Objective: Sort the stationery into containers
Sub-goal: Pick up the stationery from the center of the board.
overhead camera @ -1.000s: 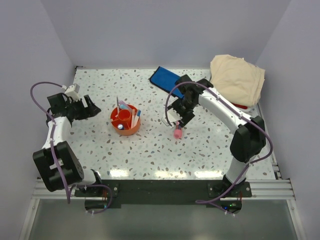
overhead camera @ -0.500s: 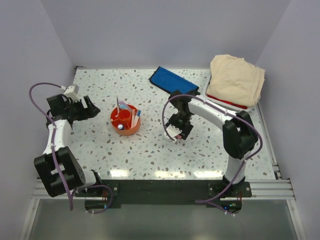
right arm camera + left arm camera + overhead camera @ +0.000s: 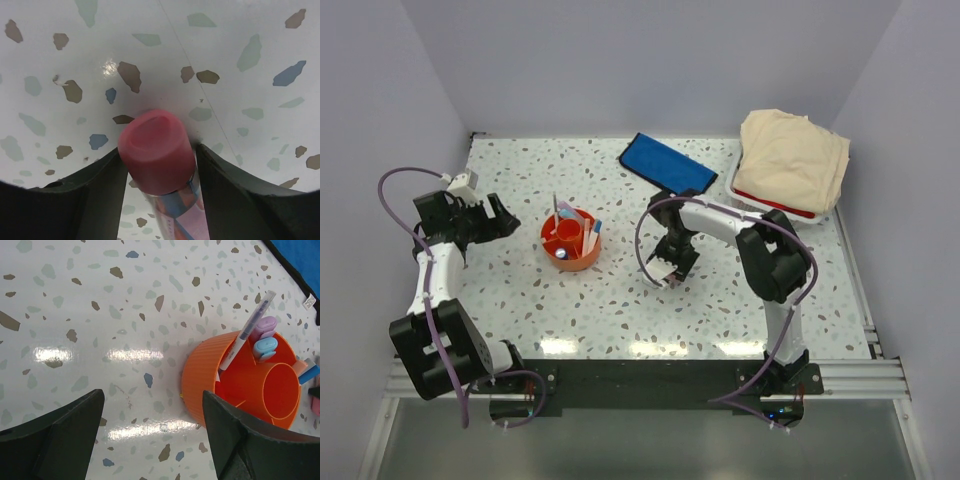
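R: right gripper mid-table, pads touching both sides of pink tube, not lifted | do: grip below cap, lift straight, go left | L: left gripper wide open, empty, left edge | orange tub mid-left | blue pouch far edge

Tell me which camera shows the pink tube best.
Right wrist: the pink tube fills the frame, cap up close between the right claw's fingers. In the top view the claw hides it; left wrist catches at most a pink sliver.
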